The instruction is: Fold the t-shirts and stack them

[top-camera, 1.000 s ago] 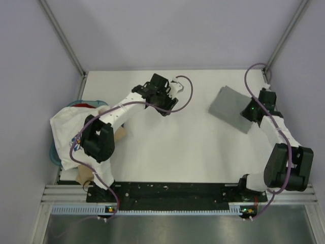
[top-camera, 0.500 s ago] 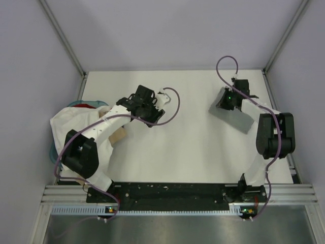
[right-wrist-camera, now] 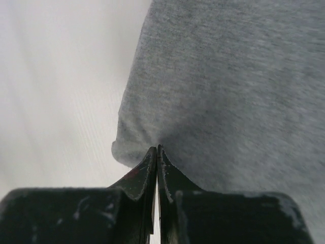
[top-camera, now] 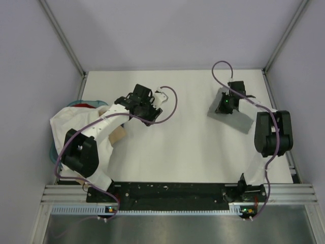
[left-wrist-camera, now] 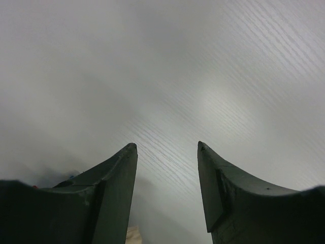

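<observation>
Two pincers are seen over the white worktop (top-camera: 183, 147), well apart from one another. The right pincer (top-camera: 223, 104) is clenched, its fingers (right-wrist-camera: 144, 170) pressed flat together with no gap, and its tips are set at the near left corner of the folded heather-grey t-shirt (top-camera: 238, 116). From the wrist view the tips appear to touch the hem of that shirt (right-wrist-camera: 228, 76), but it cannot be told whether any cloth is caught between them. The grey shirt is laid flat as a tilted rectangle on the far right part of the worktop, with the right arm bent back over its right side. The left pincer (top-camera: 151, 113) is released, its fingers (left-wrist-camera: 114, 178) held wide apart over bare worktop in the far left-centre area, with nothing between them. At the left edge a heap of unfolded garments is found: a white t-shirt (top-camera: 66, 127) is draped over a teal tub (top-camera: 53, 152), a red t-shirt (top-camera: 89, 105) is shown at the far rim of the tub, and a tan t-shirt (top-camera: 120, 135) is partly hidden under the left arm, just beside the white one.
</observation>
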